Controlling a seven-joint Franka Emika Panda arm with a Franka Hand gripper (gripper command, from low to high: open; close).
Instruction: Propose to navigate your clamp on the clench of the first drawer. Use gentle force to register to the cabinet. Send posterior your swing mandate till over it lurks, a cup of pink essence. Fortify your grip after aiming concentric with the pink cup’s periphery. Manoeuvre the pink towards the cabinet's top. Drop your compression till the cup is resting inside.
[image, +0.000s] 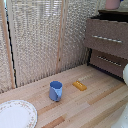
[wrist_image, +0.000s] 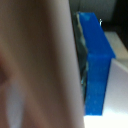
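With the pink cup (image: 112, 4) sitting at the frame's upper right on the cabinet's top (image: 120, 12), the end effector (wrist_image: 92, 65) is not gripping it.

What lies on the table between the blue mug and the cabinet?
In the exterior view, a small orange block lies on the table between the mug and cabinet.

Blue mug (image: 55, 91) (perhaps orange block (image: 79, 85)) obstruct floor.
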